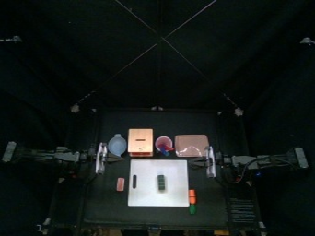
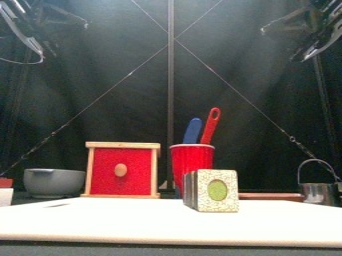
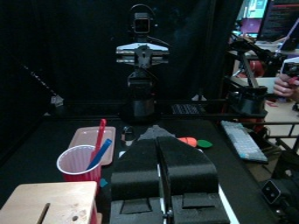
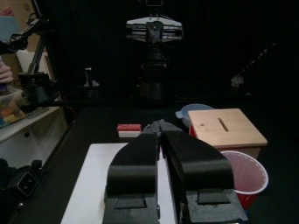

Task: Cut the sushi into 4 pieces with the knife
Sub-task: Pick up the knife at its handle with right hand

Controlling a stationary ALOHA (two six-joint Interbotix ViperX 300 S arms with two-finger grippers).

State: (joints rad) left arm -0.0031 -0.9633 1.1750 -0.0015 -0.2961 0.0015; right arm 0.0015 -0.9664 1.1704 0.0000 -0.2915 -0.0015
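Note:
The dark green sushi roll [image 1: 163, 181] [image 2: 211, 190] lies whole on the white cutting board [image 1: 145, 173] [image 2: 80, 222] at mid-table. Behind the board stands the red cup [image 1: 164, 145] [image 2: 191, 166] [image 3: 79, 164] [image 4: 246, 179], holding a blue knife [image 2: 193, 130] and a red knife [image 2: 210, 124]. My left gripper [image 1: 101, 159] [image 3: 162, 140] hovers shut and empty at the board's left edge. On the opposite side my right gripper [image 1: 211, 163] [image 4: 160, 131] is raised, shut and holding nothing. Both sit high above the table in the front view.
Along the back stand a blue-grey bowl [image 1: 117, 145] [image 2: 54, 181], a wooden box with a red drawer [image 1: 142, 143] [image 2: 123, 170] and a pink tray [image 1: 191, 145] [image 3: 87, 140]. A red toy [image 1: 121, 183] lies left of the board, orange [image 1: 193, 195] and green [image 1: 194, 206] toys right. A metal cutter [image 2: 317, 186] stands far right.

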